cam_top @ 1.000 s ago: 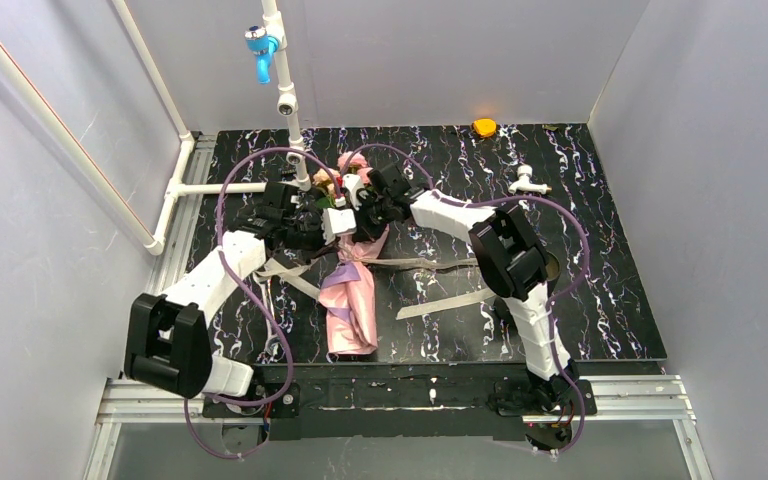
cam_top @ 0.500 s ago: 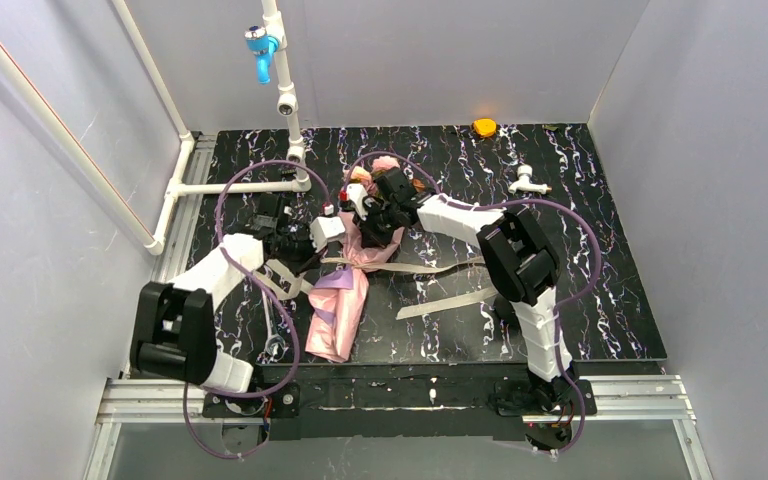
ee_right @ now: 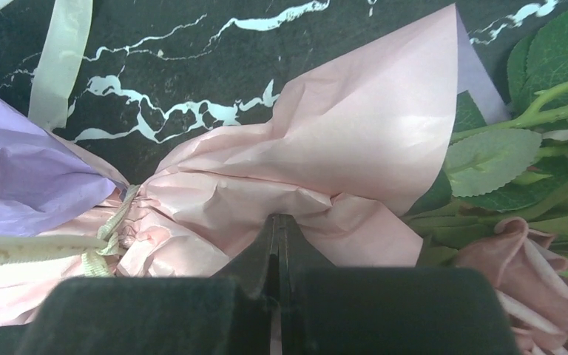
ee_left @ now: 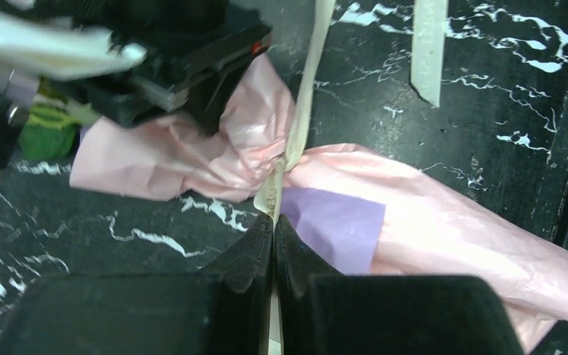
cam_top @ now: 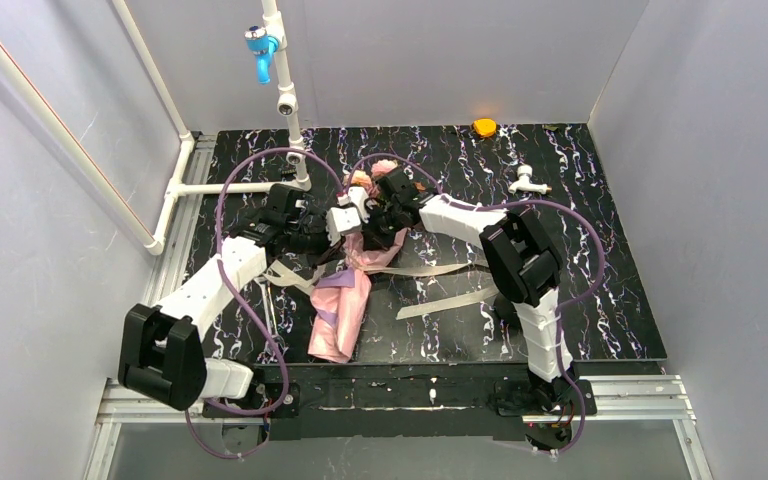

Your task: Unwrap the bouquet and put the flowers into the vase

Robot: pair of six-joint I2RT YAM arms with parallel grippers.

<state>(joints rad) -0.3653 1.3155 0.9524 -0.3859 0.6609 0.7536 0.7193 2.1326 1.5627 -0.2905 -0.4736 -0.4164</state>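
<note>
The bouquet [cam_top: 345, 305] lies on the black marbled table, a cone of pink paper [ee_left: 444, 222] with a lilac lining [ee_left: 333, 220]. Its flowers [cam_top: 382, 172] point to the far side. In the right wrist view a pink rose [ee_right: 525, 266] and green leaves [ee_right: 488, 159] stick out of the paper. My left gripper [ee_left: 274, 219] is shut on the beige ribbon [ee_left: 307, 89] just below the knot. My right gripper [ee_right: 277, 219] is shut on a fold of the pink paper [ee_right: 355, 140], beside the ribbon knot [ee_right: 115, 231]. In the top view both grippers meet at the bouquet's waist [cam_top: 365, 240]. The vase is not visible.
Loose beige ribbon tails [cam_top: 445, 303] trail to the right of the bouquet. A white pipe frame [cam_top: 230, 187] with a blue valve [cam_top: 259, 45] stands at the back left. An orange object [cam_top: 484, 127] and a white fitting [cam_top: 525, 182] sit at the back right.
The flower heads have shifted right and the cone's tail has swung left. In the last half second the left gripper moved in towards the bouquet's waist.
</note>
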